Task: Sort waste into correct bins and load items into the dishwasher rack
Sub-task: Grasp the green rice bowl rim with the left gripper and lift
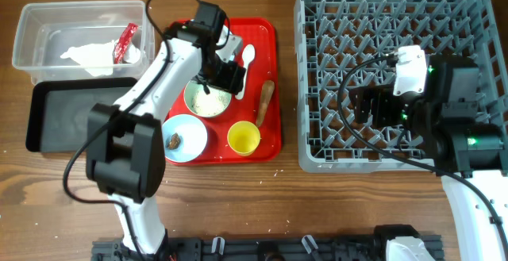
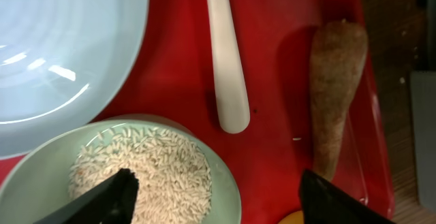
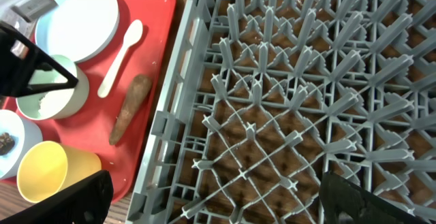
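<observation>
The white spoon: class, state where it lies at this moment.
In the overhead view the white spoon lies on the red tray, toward its upper right, between the pale blue plate and the brown stick.

Tub [image 1: 79, 8] left of tray [image 1: 263, 47]; rack [image 1: 382, 7] right.
</observation>
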Controlling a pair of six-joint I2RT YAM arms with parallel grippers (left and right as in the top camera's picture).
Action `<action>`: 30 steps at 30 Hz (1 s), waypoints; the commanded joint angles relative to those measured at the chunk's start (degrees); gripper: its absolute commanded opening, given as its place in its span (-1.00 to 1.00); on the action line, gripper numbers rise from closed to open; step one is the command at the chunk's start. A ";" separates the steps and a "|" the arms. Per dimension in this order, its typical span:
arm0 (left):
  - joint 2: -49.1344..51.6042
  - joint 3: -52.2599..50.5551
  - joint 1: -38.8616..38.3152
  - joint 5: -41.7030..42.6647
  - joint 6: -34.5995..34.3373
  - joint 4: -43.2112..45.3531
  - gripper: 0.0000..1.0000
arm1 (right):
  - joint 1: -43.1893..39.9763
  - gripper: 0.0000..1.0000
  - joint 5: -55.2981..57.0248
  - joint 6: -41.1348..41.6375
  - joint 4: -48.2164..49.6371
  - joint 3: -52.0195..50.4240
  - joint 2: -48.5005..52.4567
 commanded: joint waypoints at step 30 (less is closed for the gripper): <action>6.23 -0.59 -1.51 -7.39 -20.90 0.09 -0.40 | -0.09 0.98 -2.49 0.74 -1.60 0.46 2.34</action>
